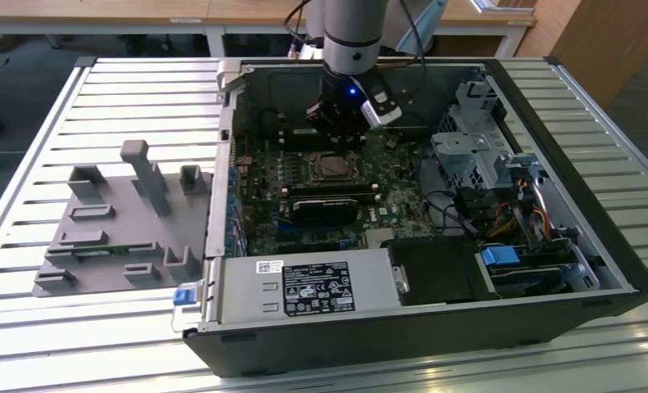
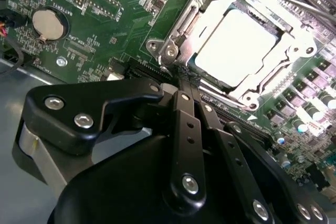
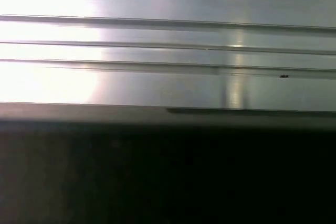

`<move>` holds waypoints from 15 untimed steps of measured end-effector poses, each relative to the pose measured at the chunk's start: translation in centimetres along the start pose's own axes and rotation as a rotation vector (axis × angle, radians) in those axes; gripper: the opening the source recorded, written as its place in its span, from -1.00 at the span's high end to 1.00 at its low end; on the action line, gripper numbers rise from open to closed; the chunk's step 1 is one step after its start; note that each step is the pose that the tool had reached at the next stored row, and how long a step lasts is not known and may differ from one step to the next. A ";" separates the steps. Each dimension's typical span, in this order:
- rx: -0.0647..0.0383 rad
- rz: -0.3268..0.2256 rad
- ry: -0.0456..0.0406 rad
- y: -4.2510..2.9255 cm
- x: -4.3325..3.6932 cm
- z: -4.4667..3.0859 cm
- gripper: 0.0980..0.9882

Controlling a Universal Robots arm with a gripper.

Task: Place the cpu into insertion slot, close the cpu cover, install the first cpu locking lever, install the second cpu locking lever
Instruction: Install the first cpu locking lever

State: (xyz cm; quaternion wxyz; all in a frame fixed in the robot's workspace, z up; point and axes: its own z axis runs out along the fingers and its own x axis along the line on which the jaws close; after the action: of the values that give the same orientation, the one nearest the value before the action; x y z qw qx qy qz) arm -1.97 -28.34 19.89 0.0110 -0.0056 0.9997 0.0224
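Black and shiny, the gripper (image 2: 186, 80) has its two fingers pressed together, with nothing between them. Their tips sit right at one corner of the slot (image 2: 173, 51), touching or nearly touching its metal edge. I cannot tell if a thin lever is under the tips.

One cpu (image 2: 239, 45) lies flat inside the slot. Its silver top shows through the hole in the cover (image 2: 294, 53), which looks folded down over it. There is one slot and one cover.

My guess is that the cpu is light, stiff and easy to hurt, so it should be held only by its edges. The cover looks thin and springy. A lever would be a stiff, slippery wire, best pushed near its end.

In the exterior view, the arm reaches down into the open case (image 1: 411, 344), near its back wall. The slot (image 1: 332, 166) sits on the green board (image 1: 261, 176) just in front of the gripper (image 1: 335, 131). The case rests on a silver table (image 1: 117, 327) beside one grey tray (image 1: 84, 246).
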 end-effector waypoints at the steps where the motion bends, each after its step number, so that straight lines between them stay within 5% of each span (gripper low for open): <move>1: 0.001 0.000 0.0006 0.00 0.00 -0.28 0.98; 5: 0.002 0.000 0.0012 0.03 -0.01 -1.30 0.98; 15: 0.003 0.000 0.0013 -0.12 -0.01 -1.36 0.98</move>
State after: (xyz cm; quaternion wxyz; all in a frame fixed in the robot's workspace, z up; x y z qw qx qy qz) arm -1.99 -28.52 21.25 0.0103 -0.0056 0.9997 0.0210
